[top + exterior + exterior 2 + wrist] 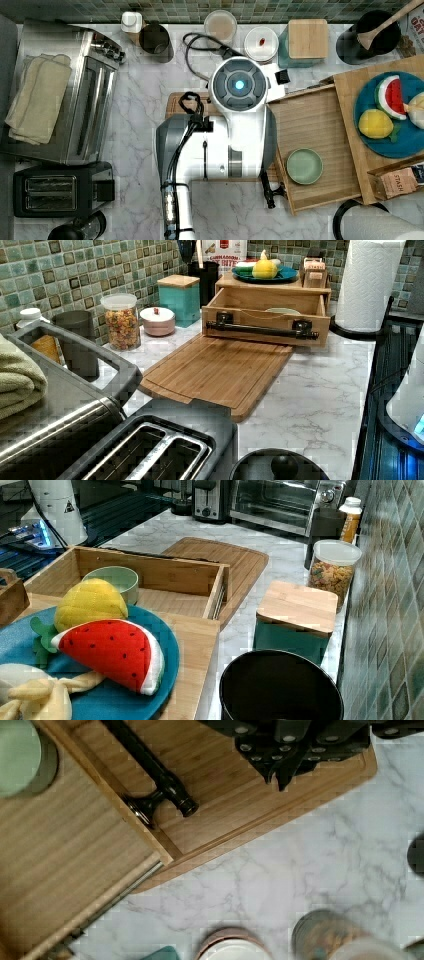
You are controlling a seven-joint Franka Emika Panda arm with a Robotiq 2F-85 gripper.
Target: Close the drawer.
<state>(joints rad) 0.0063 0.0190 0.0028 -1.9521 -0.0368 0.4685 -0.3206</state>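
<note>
Gripper (280,770) above cutting board (240,815), fingers pressed together, open drawer (320,125) holding green bowl (304,166)

A white marble tabletop (140,125) runs up to a wall of green mosaic tiles (75,270).

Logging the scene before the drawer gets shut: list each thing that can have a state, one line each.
drawer: pulled open, holding a green bowl.
pasta jar: lidded, upright.
teal canister: wooden lid on.
toaster: slots empty.
blue plate: loaded with toy fruit.
gripper: over the cutting board.
</note>
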